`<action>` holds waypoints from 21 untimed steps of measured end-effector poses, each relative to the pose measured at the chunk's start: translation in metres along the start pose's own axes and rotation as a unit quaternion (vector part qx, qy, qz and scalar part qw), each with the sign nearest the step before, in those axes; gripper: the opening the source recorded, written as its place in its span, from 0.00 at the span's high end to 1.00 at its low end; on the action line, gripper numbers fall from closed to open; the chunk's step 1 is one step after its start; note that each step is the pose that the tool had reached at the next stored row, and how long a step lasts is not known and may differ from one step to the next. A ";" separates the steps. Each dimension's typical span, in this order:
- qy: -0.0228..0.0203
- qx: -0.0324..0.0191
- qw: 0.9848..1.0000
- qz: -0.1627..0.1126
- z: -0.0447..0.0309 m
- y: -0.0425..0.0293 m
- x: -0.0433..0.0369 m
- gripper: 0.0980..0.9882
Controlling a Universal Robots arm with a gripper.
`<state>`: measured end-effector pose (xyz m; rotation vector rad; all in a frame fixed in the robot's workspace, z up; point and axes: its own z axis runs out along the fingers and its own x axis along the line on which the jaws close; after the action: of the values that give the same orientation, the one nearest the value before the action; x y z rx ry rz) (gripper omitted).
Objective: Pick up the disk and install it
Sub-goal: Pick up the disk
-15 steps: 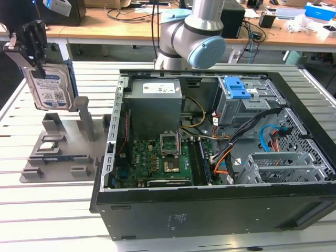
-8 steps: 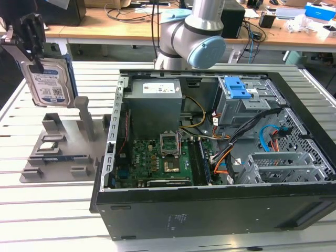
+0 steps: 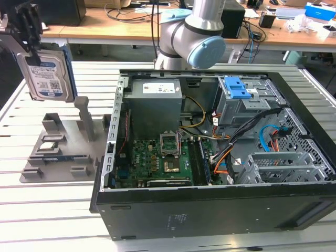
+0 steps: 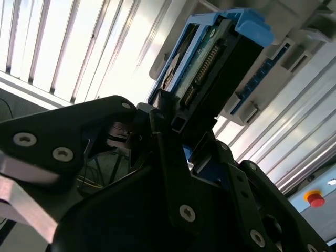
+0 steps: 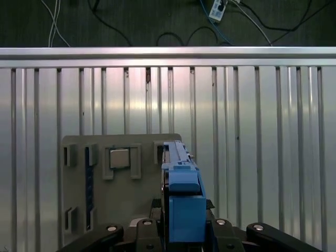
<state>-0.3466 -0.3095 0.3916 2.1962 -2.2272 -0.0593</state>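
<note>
The disk, a silver hard drive with a white-and-blue label and a blue frame, hangs upright in the air at the exterior view's far left. My gripper is shut on its top part, and the disk is well above the grey holder tray. In the second wrist view the disk shows edge-on with its connector side, clamped between the black fingers. In the first wrist view the disk's blue frame juts out from my gripper over the tray.
An open computer case lies at the exterior view's right, with a motherboard, cables and a blue latch plate on its drive cage. A small square chip sits on the tray. The arm's base stands behind the case.
</note>
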 end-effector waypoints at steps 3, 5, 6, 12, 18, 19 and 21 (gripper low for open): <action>0.000 0.000 1.000 0.000 -0.0095 0.0004 -0.0008 0.70; 0.000 0.000 1.000 0.000 -0.0143 0.0005 -0.0013 0.70; 0.000 0.000 1.000 0.000 -0.0161 0.0006 -0.0015 0.70; 0.000 0.000 1.000 0.000 -0.0323 0.0012 -0.0028 0.70; 0.000 0.000 1.000 0.000 -0.0478 0.0017 -0.0039 0.70; 0.000 0.000 1.000 0.000 -0.0494 0.0018 -0.0040 0.70; 0.000 0.000 1.000 0.000 -0.0528 0.0020 -0.0042 0.70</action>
<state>-0.3466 -0.3062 0.4445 2.1963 -2.2272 -0.0592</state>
